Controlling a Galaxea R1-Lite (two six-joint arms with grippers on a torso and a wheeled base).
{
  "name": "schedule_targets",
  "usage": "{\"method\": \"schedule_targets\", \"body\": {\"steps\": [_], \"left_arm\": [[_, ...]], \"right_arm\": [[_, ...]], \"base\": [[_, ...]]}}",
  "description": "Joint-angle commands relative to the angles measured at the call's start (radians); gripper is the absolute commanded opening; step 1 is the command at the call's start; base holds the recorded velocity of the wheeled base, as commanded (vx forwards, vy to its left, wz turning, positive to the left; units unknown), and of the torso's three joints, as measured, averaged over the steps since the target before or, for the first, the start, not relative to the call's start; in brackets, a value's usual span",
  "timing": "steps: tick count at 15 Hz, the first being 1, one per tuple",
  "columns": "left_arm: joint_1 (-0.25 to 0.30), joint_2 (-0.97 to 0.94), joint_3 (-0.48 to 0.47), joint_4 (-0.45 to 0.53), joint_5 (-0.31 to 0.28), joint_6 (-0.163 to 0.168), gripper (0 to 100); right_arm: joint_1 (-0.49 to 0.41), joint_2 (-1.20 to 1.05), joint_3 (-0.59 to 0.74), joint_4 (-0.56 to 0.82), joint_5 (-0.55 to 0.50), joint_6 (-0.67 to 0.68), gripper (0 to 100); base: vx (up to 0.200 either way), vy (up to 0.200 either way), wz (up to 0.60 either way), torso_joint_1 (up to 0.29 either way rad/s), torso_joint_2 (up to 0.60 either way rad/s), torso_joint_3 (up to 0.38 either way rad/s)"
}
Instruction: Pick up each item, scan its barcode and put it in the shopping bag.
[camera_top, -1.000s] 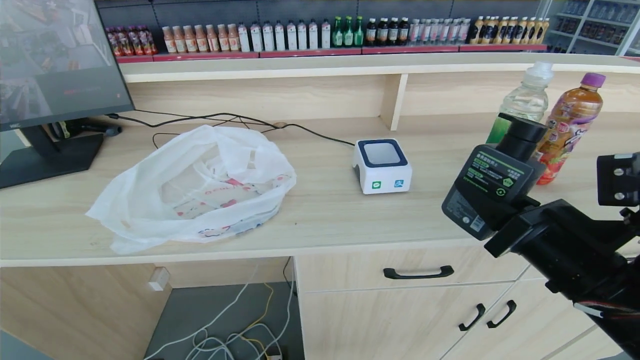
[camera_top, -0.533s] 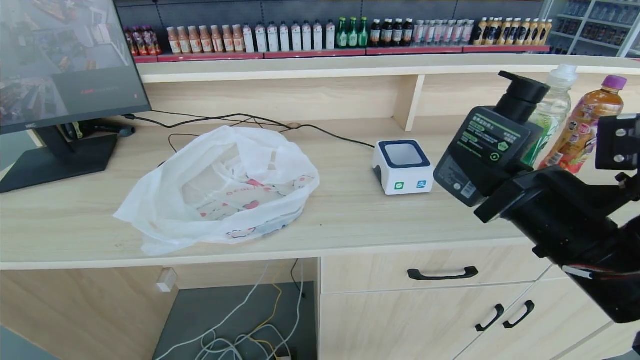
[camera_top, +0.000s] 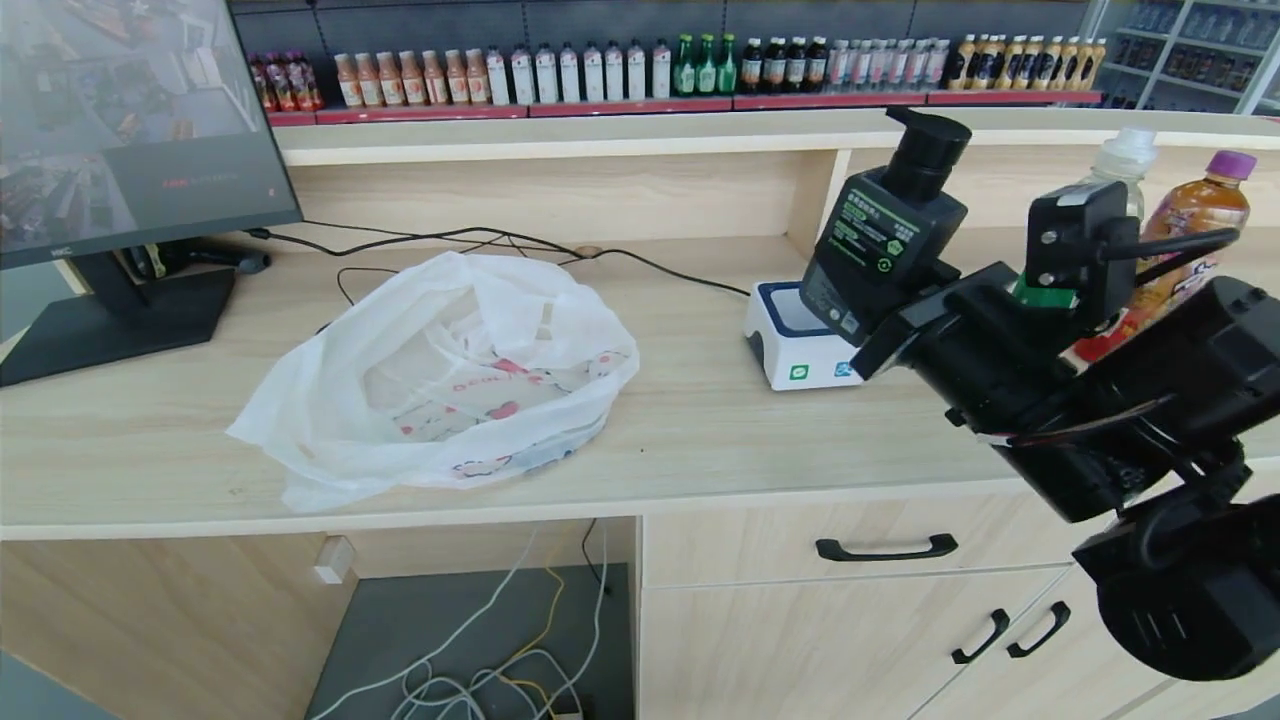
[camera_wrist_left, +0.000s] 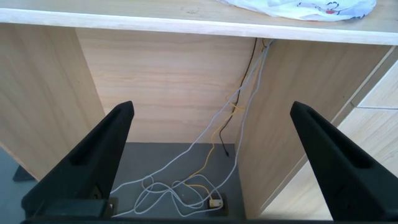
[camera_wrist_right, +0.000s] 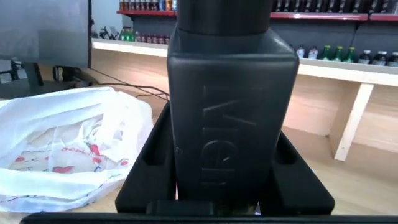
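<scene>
The right gripper is clenched on 1 black pump bottle, holding it tilted just over the barcode scanner below it (probably to present its barcode). The shopping bag waits well to this gripper's left. The left gripper hangs spread and empty.

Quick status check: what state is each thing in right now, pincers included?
Black square pump bottle: held off the counter, tilted.
Right pincer: shut on the pump bottle.
Left pincer: open, in front of and above the counter edge.
White plastic shopping bag: lying open on the counter.
White cube scanner: on the counter, window up.
Clear white-capped bottle: upright, capped.
Orange purple-capped bottle: upright, capped.
</scene>
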Motion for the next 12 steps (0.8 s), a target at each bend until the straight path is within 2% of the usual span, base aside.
{"method": "schedule_targets", "body": {"steps": [1,4,8,10,12], "left_arm": [[0.0,0.0,0.0,0.0,0.0,0.0,100],[0.0,0.0,0.0,0.0,0.0,0.0,100],[0.0,0.0,0.0,0.0,0.0,0.0,100],[0.0,0.0,0.0,0.0,0.0,0.0,100],[0.0,0.0,0.0,0.0,0.0,0.0,100]], "right_arm": [[-0.032,0.077,-0.047,-0.006,0.005,-0.009,0],[-0.077,0.156,-0.136,-0.006,0.015,-0.038,0],[-0.111,0.279,-0.348,-0.006,0.188,-0.167,0],[-0.112,0.299,-0.38,-0.006,0.188,-0.217,0],[-0.14,0.32,-0.49,-0.006,0.191,-0.26,0]], "base": [[0.0,0.0,0.0,0.0,0.0,0.0],[0.0,0.0,0.0,0.0,0.0,0.0],[0.0,0.0,0.0,0.0,0.0,0.0],[0.0,0.0,0.0,0.0,0.0,0.0],[0.0,0.0,0.0,0.0,0.0,0.0]]}}
